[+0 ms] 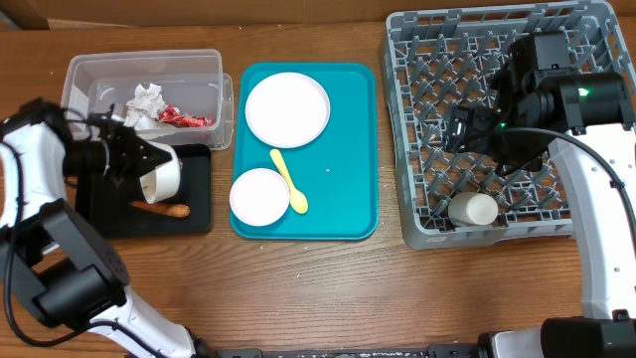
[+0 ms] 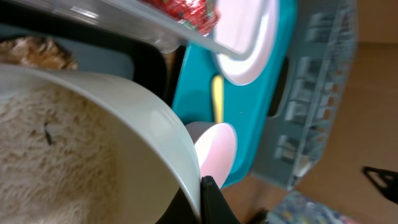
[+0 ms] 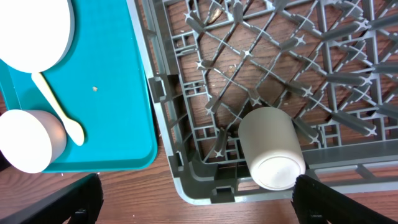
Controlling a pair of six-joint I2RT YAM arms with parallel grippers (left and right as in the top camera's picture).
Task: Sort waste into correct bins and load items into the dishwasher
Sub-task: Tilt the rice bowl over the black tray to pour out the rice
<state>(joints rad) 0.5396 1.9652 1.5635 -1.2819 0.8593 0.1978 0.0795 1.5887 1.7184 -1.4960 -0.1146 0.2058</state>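
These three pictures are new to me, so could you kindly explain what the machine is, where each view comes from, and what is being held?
Two robot arms work at a wooden table. One picture looks down from above; the other two come from cameras on the wrists. The left gripper is shut on a small white bowl, tipped on its side over a black tray where a carrot stick lies. Behind it a clear tub holds a napkin and a red wrapper. The teal tray carries a plate, another bowl and a yellow spoon. The right gripper hangs open over the grey dish rack, where a cup lies.
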